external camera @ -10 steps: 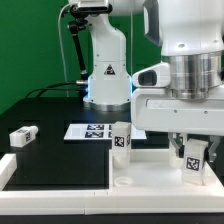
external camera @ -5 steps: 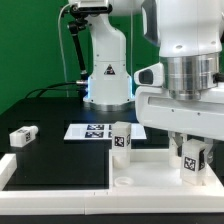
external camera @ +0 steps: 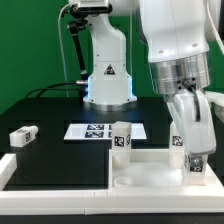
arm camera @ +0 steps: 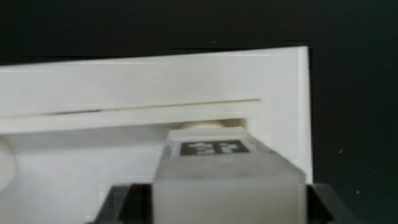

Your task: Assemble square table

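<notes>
Over the top [external camera: 155,166], near its edge, the jaws clamp a leg [external camera: 197,167]; lowered askew, it could seat crooked or slip off.

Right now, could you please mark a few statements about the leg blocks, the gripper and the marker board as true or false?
1. The gripper is shut on a tagged held leg block. True.
2. The marker board lies on the square top. False: it lies on the black table, beside the top.
3. A loose leg block lies on the black table toward the exterior view's left. True.
4. No leg block stands upright. False: an upright leg block stands next to the marker board.
</notes>
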You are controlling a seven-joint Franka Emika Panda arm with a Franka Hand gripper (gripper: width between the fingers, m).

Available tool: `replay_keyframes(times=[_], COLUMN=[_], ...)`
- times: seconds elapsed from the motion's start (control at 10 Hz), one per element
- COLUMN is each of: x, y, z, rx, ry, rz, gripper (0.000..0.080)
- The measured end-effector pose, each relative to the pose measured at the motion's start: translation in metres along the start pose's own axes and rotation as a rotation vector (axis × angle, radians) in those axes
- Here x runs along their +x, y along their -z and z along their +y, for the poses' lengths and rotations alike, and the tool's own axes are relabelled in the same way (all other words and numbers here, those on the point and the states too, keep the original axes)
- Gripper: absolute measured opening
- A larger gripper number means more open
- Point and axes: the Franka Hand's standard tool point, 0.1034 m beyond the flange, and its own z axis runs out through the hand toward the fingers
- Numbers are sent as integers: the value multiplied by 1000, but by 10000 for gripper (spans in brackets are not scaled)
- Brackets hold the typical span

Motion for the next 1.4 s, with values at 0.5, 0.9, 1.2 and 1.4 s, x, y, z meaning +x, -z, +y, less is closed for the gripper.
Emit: replay_keyframes(times=[0.5, 0.9, 1.2, 1.4], x=[-12, -9, -3, -3], y=[-1, 0, 4, 4], z=[1, -1, -6, -8], rx=[-10, -30, -46, -37], ry=[562, 987, 1334, 1366], rz=[38, 65, 87, 93], gripper=[612, 648, 648, 648])
